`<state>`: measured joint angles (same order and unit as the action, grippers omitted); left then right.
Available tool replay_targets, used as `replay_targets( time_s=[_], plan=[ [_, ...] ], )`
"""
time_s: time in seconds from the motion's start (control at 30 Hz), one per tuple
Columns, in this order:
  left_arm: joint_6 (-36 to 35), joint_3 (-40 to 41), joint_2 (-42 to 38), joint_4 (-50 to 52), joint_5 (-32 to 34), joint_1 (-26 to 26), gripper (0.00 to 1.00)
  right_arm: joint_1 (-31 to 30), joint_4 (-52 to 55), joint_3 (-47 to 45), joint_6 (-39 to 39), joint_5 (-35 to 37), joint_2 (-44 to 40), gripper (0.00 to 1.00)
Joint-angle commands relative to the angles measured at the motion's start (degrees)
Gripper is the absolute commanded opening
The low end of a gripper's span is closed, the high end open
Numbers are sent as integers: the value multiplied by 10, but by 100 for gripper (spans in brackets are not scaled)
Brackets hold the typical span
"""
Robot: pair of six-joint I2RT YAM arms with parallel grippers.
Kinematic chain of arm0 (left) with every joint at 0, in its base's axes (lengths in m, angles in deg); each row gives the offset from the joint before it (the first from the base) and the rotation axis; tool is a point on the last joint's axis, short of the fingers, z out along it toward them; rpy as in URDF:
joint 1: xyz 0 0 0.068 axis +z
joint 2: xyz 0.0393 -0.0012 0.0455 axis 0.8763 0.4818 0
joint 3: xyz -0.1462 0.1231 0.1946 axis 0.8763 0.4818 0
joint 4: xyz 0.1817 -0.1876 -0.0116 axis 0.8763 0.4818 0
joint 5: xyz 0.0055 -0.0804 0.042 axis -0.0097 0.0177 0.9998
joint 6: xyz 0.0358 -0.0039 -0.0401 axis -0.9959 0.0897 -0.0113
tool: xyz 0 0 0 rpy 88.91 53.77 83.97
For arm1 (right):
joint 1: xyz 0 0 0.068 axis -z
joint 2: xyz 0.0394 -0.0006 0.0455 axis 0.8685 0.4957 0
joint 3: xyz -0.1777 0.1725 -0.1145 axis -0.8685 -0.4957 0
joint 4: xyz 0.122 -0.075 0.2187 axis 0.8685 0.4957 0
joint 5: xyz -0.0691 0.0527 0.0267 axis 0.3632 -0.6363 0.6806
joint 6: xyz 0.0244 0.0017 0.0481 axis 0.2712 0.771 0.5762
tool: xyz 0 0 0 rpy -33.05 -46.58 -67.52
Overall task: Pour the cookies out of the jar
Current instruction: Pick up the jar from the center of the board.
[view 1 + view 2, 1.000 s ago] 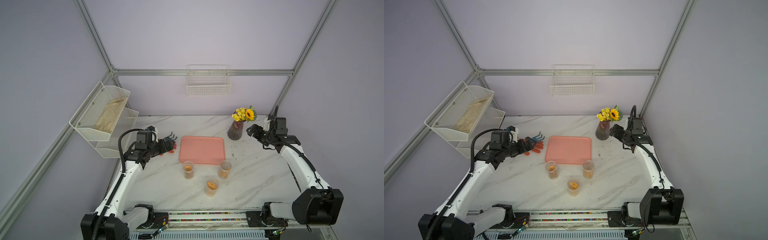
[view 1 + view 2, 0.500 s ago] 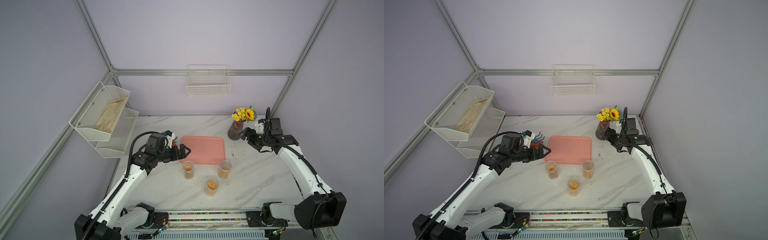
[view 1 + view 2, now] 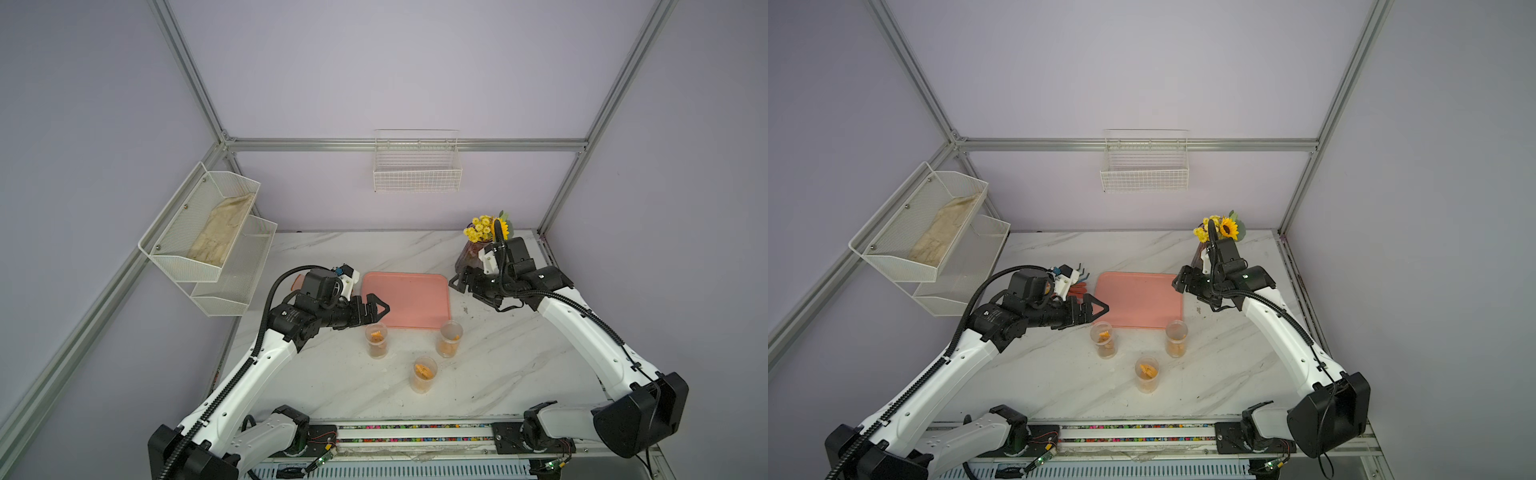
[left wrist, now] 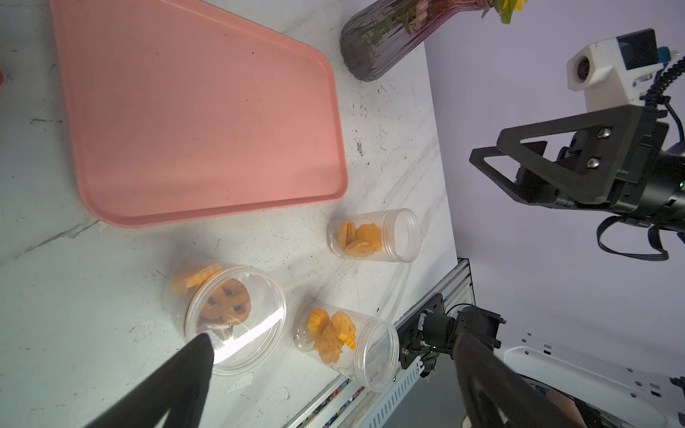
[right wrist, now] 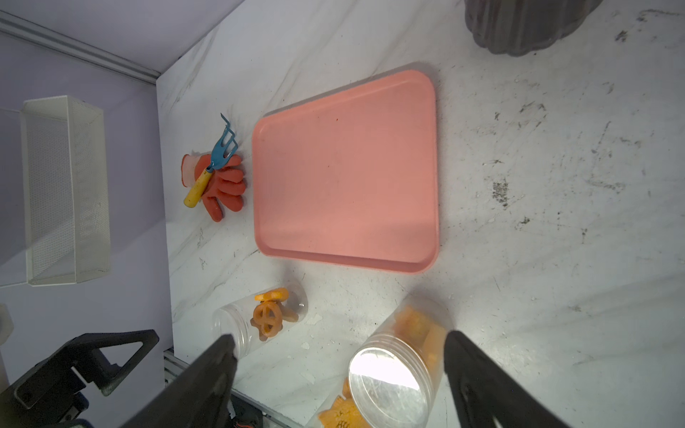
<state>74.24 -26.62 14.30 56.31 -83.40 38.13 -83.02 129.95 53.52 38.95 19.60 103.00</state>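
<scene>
Swinging in from the side over the last second, the left gripper [image 3: 383,308] is now hovering with its jaws spread as wide as they go. The right gripper [image 3: 454,283] is drifting away from the dark ribbed glass vase of yellow flowers [image 3: 468,257] behind it, its jaws also well apart and gripping nothing.

Three clear lidless plastic jars [image 3: 424,376] are standing upright on the white marble tabletop [image 3: 332,382], all still holding their small orange-yellow cookies [image 4: 330,333]. The closest jar [image 3: 377,343] is sitting just below and ahead of the left fingertips. The flat salmon-pink plastic tray [image 3: 405,299] is lying bare between the two grippers.

Trouble is likely to be coming from the approach. If a finger is descending onto the rim instead of straddling the wall, the light jar is probably going to tip and scatter cookies onto the marble short of the tray. The neighbouring jars are standing near enough for the outer finger to be clipping one. The right wrist is also working close to the vase.

Both forearms are reaching inward and roughly level, with the wrists angling the fingers down toward the jars.
</scene>
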Motion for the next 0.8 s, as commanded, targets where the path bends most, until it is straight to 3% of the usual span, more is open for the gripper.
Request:
replay_targets(
  time_s=[0.0,0.57,0.77],
  plan=[
    [2,-5,-12,-3,-14,-4,100,-24,34,18,8,32,11,90],
    [19,11,-10,-1,13,-7,100,-82,70,20,-12,29,85,90],
    [31,19,-20,-1,28,-10,100,-112,136,64,-42,72,126,90]
  ],
)
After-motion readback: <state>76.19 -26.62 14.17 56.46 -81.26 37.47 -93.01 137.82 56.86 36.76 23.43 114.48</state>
